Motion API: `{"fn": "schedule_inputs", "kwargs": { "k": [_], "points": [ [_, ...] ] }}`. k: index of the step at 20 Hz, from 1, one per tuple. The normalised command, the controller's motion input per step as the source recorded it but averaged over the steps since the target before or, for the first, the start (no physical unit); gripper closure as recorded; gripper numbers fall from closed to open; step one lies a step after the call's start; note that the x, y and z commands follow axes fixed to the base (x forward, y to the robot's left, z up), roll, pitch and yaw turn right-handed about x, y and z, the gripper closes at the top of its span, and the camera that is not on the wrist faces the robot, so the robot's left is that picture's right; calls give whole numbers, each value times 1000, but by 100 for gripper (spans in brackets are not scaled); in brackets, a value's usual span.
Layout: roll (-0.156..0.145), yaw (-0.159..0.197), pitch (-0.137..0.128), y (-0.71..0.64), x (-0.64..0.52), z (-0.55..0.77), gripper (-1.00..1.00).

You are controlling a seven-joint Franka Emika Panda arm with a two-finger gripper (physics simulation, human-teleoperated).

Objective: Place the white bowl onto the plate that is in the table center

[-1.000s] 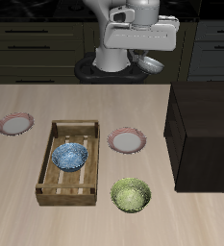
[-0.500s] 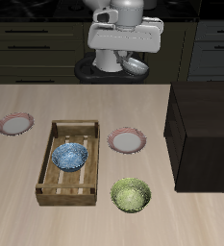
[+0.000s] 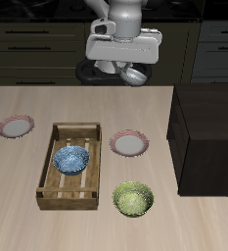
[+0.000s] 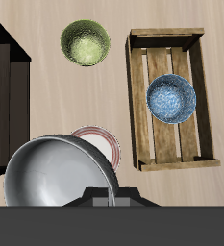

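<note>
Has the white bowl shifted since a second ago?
Yes. Held in the gripper, the white bowl has moved lower and sideways, closer to above the plate in the exterior view.

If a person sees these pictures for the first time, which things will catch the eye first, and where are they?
The eye goes first to the white bowl, held in the gripper high above the back of the table. Next comes the wooden crate with the blue patterned bowl inside it, nearer the table's front edge. Beside the crate lie the plate with the pinkish-red rim and, closer to the front, the yellow-green bowl.
</note>
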Motion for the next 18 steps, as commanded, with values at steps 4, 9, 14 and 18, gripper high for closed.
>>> {"fn": "schedule_inputs", "kwargs": {
  "k": [4,9,14,18],
  "points": [
    [18,6,22,22,34,-369,100],
    [-4,-3,8,-70,11,-321,100],
    [-25,14,-9,-116,43,-317,100],
    [-1,27,27,5,72,-370,100]
  ]
}}
